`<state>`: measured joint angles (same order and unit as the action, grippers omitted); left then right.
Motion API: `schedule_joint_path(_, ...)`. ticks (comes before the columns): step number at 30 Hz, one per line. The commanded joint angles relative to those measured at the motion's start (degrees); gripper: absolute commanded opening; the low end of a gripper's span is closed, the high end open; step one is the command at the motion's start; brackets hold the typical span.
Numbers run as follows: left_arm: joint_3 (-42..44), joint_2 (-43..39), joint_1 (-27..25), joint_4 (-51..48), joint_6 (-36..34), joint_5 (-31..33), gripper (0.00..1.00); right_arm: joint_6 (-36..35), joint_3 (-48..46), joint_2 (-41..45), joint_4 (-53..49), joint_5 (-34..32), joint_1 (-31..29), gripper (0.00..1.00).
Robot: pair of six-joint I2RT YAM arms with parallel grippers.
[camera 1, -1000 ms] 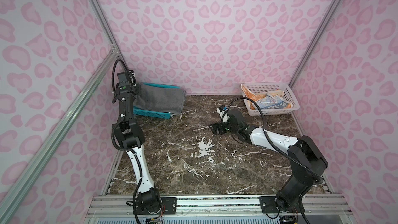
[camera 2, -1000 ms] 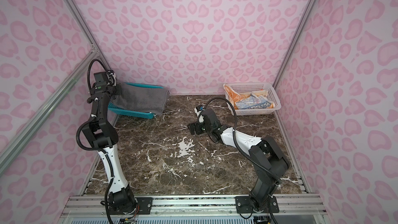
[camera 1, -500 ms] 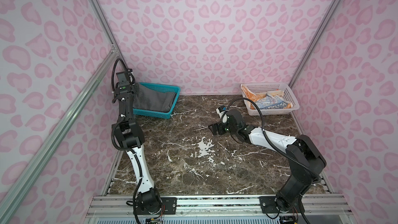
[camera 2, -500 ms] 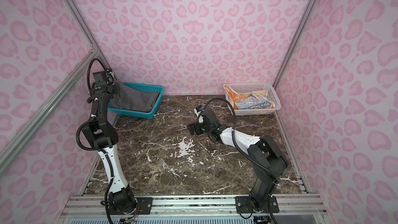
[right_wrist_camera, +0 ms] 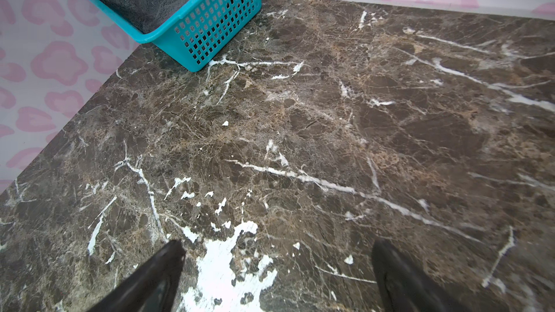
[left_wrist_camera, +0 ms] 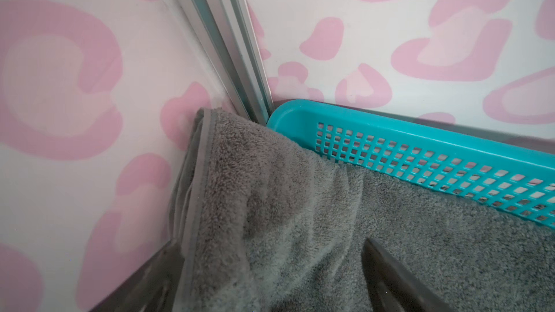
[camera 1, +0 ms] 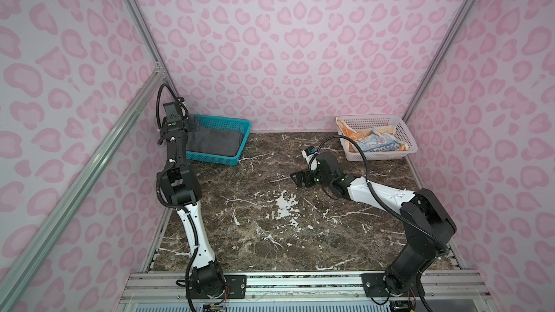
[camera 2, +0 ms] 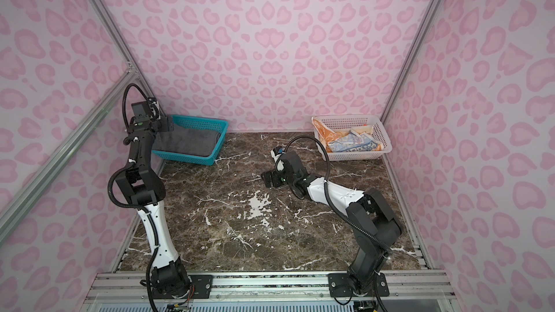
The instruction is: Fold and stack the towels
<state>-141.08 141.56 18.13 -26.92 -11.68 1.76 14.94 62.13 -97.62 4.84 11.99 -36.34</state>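
Step judged: grey towel (camera 1: 214, 142) stowed in teal basket (camera 1: 244, 133), tabletop's (camera 1: 270, 235) far-left corner. left pincer (left_wrist_camera: 271, 244) apart over it. right pincer (right_wrist_camera: 276, 244) apart, empty. Next, likely: fetch orange towel (camera 1: 345, 133) from white basket (camera 1: 402, 133).

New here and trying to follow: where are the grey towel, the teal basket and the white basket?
grey towel (camera 1: 214, 144): in a top view, the middle of its folded upper face.
teal basket (camera 1: 217, 159): in a top view, its front wall.
white basket (camera 1: 383, 155): in a top view, its front wall.
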Motion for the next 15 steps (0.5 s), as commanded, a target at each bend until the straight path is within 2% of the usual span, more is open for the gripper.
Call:
schedule_joint_path(1, -0.33, -2.87, -0.07, 2.05, 1.18, 0.24, 0.97, 0.26, -0.46, 0.13, 1.48, 0.01, 0.03, 0.99)
schedule_joint_path(15, 6.38, -13.05, -2.97, 0.60, 6.92, -9.44, 1.00, -1.12, -1.65, 1.69, 1.88, -0.83, 0.13, 0.99)
